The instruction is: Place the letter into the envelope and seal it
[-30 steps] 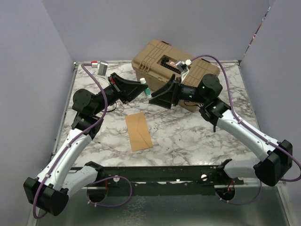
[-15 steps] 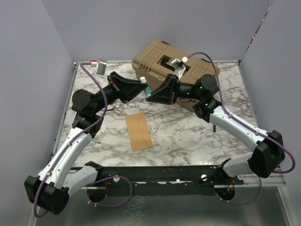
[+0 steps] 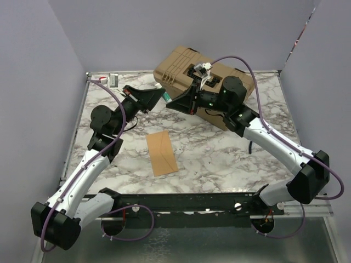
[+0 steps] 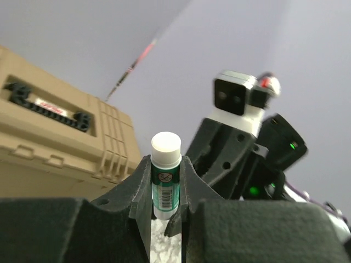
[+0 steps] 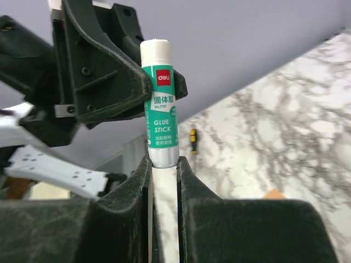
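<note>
Near the tan case (image 3: 178, 66), both end effectors (image 4: 165, 186) (image 5: 163, 170) clamp a glue stick (image 5: 159, 109).

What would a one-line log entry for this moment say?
left gripper: shut on glue stick | right gripper: shut on same glue stick | envelope: flat on table, untouched

Both arms stretched forward, wrists raised, tools tip to tip mid-air. Left tool (image 4: 165, 167) and right tool (image 5: 163, 167) each clamped on green-and-white plastic glue stick (image 5: 160, 104).
</note>
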